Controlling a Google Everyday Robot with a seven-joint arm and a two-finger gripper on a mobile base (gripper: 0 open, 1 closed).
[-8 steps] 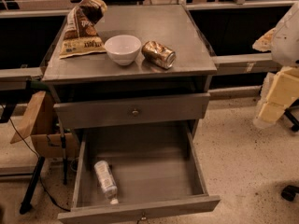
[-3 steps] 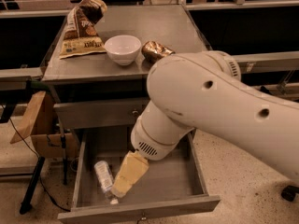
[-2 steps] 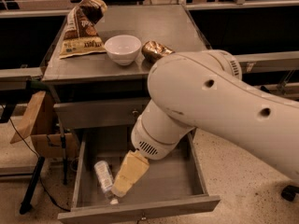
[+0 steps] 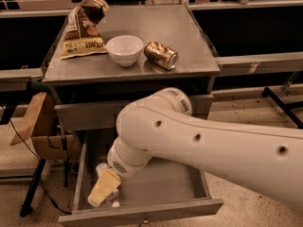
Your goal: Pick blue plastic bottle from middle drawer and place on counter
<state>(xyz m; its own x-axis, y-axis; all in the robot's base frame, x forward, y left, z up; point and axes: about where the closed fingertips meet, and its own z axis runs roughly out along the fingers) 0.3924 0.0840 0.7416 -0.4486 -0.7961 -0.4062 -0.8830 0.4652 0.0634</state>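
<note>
The middle drawer [image 4: 163,187] is pulled open below the counter [image 4: 180,27]. My white arm reaches down into it from the right. My gripper [image 4: 103,190], cream-coloured, is low in the drawer's left part, right over the blue plastic bottle. The bottle is mostly hidden under the gripper: only its pale far end [image 4: 100,168] and its white cap [image 4: 115,204] show. I cannot tell whether the open gripper touches it.
On the counter stand a white bowl [image 4: 124,49], a crushed brown-gold can [image 4: 161,55] and a chip bag [image 4: 84,26]. The upper drawer [image 4: 85,115] is shut. A cardboard box [image 4: 42,126] and a stand with cables sit left of the cabinet.
My arm came in from the right and reached into the drawer. Since 0.7 s ago it has dropped lower, uncovering the can, and the gripper has shifted left and down over the bottle.
</note>
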